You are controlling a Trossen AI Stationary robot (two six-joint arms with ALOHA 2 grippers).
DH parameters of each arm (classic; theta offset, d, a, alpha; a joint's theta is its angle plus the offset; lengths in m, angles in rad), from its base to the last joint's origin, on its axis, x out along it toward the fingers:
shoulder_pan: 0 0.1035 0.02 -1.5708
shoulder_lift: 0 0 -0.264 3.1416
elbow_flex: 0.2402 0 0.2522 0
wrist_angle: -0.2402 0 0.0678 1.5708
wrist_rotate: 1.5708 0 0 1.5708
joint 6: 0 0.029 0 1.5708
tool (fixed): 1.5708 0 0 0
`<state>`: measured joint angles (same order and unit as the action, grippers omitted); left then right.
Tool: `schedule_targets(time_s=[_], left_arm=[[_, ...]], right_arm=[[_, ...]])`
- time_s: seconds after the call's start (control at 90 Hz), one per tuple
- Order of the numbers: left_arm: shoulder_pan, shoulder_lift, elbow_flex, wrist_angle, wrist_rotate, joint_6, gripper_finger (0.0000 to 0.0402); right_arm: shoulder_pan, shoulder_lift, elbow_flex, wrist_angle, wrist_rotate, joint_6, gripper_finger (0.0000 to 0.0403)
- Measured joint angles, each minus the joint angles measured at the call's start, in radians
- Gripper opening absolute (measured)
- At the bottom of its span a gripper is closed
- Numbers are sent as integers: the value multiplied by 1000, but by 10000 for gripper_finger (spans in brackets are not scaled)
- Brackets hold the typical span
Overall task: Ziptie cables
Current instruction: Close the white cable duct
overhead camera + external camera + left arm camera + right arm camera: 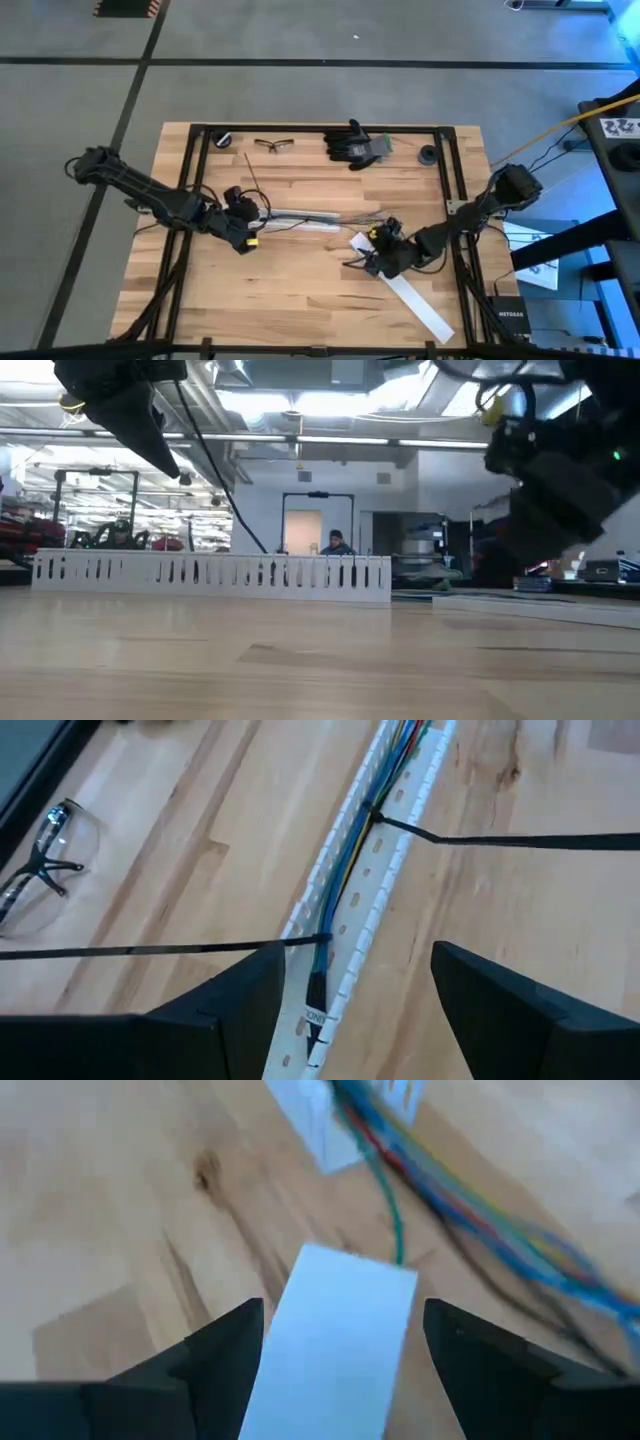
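- Two dark grippers work near the middle of the table. The left gripper (345, 1005) hangs with its fingers spread wide and nothing between them, over the end of the white perforated cable channel (385, 870). I judge it is poised there to reach the bundle or a tie tail.
- Right gripper (340, 1355) is likewise wide open and empty, low over a flat white strip (335, 1340) that runs diagonally toward the table's near edge (probably the channel's cover, set aside so the trough stays open for tying).
- Thin coloured cables (350, 880), blue, green, yellowish and dark, lie bunched along the inside of the channel. That keeps them straight and together, so a tie can go round the lot.
- Two black zip ties already cross the bundle: one zip tie (160, 949) near the cable ends, its long tail stretched out sideways over the wood, and a second zip tie (500, 840) further along, its tail pointing the other way. The tails look untrimmed.
- Beyond the channel's far end, in the right wrist view, the cables (470, 1210) fan out loose over the wooden table (100, 1210), so that stretch seems not yet gathered.
- Clear safety glasses (273, 144) and a black work glove (352, 143) lie near the table's far edge, well apart from the work.
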<state>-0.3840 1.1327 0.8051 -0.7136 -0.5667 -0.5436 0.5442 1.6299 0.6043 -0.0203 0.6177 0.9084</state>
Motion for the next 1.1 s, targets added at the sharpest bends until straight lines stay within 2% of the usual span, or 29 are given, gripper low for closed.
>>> schedule_targets(time_s=[0.156,0.367,0.578,0.756,0.967,1.1], left_arm=[[-2,0,0,-1,0,-4,237],[-2,0,0,-1,0,-2,237],[1,0,-1,-1,-3,-3,237],[0,0,-2,0,-3,1,237],[0,0,-2,0,-5,7,237],[0,0,-2,0,-5,3,237]], right_arm=[[-1,58,25,2,29,59,261],[-1,103,75,-71,30,49,261],[-1,109,133,-202,55,54,261],[-23,109,177,-224,21,-20,261],[-50,109,249,-286,29,-100,264],[-48,91,284,-376,52,-23,278]])
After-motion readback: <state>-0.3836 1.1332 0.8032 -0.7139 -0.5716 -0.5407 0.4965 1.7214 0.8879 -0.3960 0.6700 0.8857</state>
